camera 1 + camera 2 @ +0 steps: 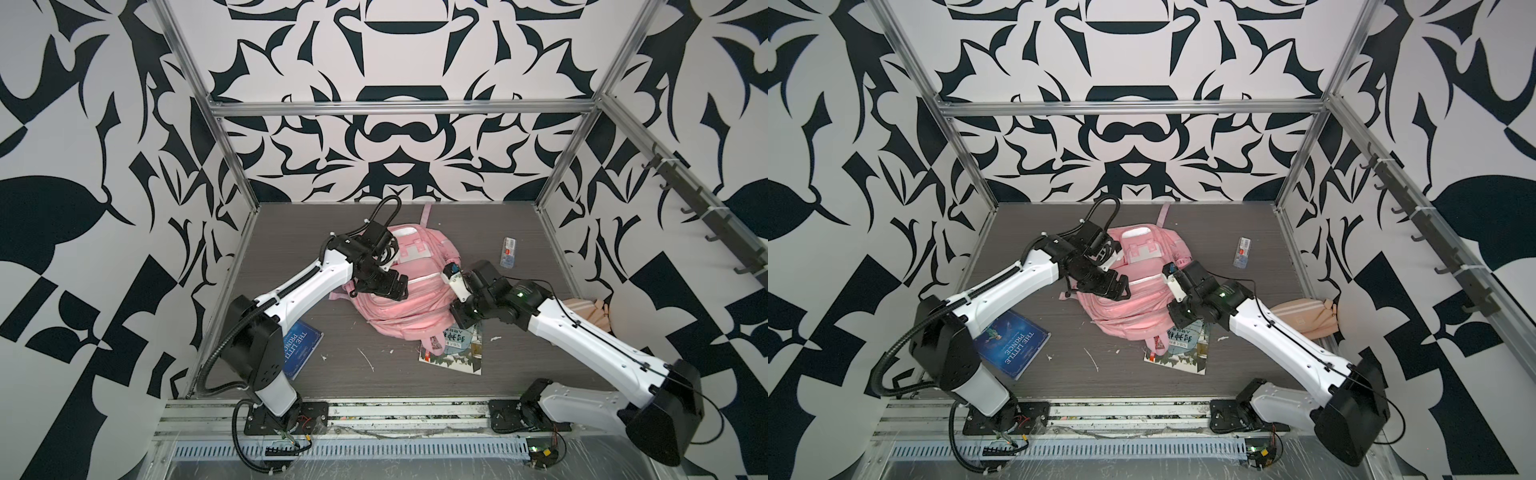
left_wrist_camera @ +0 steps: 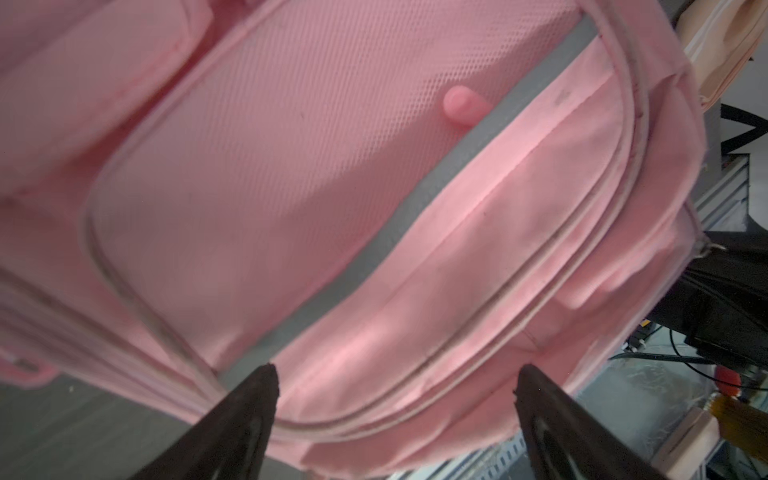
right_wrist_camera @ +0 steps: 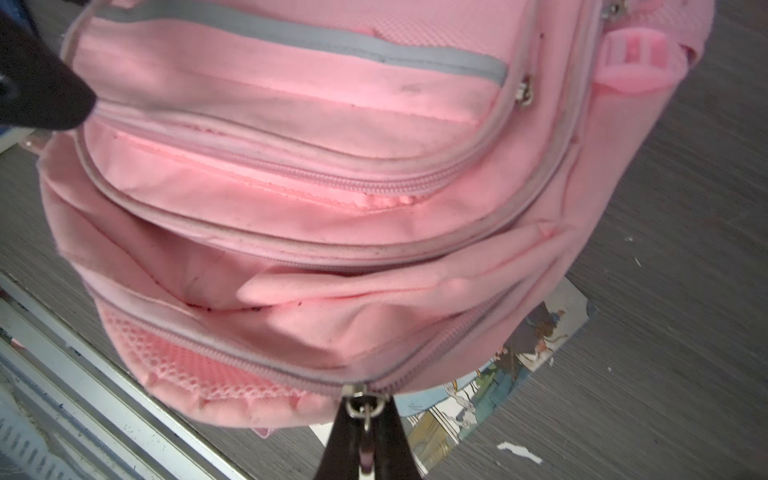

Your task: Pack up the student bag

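- Student bag (image 1: 415, 299) lies flat on table (image 1: 374, 374), its near edge over picture book (image 1: 457, 349).
- Right gripper (image 3: 368, 405) clamped on zip pull (image 3: 365, 419); left gripper (image 2: 397, 374) jaws apart over the bag front, empty.
- Risk: the unanchored bag drags with the pull, or a loose fold jams the zip.
- Bag gap shows only lining; blue book (image 1: 301, 349) lies outside, left of the bag.

Where am I working? A robotics lab cell, no question. Bare aluminium frame (image 1: 399, 109) boxes me in, and the wall panels (image 1: 83, 174) on three sides are printed with bold black-and-white shapes. Under me is a grey wood-grain tabletop (image 1: 282, 249). My arm bases sit on black mounting plates (image 1: 311, 415) fixed to a metal rail at the front. A slotted cable duct (image 1: 374, 451) runs just past that, with a small lit circuit board (image 1: 1258, 453) and loose wires beside it. A strip of hooks (image 1: 706, 205) lines the right-hand wall.
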`<move>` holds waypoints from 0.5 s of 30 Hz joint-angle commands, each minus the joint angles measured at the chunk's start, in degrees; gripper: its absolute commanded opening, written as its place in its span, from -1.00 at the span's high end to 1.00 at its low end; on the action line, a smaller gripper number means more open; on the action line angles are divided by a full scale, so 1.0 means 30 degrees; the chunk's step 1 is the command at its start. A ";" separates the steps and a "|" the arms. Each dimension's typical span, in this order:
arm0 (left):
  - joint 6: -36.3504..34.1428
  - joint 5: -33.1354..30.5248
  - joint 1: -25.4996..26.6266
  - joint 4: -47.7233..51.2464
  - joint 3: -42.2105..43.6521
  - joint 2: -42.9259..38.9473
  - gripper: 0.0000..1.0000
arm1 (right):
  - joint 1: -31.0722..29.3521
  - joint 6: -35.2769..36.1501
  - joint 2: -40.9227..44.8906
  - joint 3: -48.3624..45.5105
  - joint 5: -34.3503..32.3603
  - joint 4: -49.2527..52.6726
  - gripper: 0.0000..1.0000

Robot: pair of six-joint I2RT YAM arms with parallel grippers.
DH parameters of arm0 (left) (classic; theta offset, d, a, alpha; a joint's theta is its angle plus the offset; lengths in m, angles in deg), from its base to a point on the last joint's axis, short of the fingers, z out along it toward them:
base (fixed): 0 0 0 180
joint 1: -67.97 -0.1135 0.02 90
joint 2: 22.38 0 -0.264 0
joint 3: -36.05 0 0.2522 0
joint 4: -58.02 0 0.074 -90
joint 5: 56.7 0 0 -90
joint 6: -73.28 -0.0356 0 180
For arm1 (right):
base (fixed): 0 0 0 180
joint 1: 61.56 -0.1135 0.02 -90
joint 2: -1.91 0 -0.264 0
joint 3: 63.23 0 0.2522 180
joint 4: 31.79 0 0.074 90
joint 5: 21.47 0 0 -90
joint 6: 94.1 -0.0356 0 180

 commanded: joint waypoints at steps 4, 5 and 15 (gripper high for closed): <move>-0.3122 -0.0213 0.2604 -0.0634 -0.2259 0.2623 -0.86 | 0.1291 -0.0226 0.0779 0.0033 0.0820 -0.0380 1.00; -0.3345 -0.0623 0.2934 -0.0634 -0.2452 0.2993 -0.87 | 0.1512 -0.0185 0.0794 0.0052 0.0927 -0.0409 1.00; -0.3436 -0.7059 0.3370 -0.2530 -0.2250 0.4139 -0.15 | 0.2917 0.1094 0.1037 0.0216 0.2372 -0.0334 1.00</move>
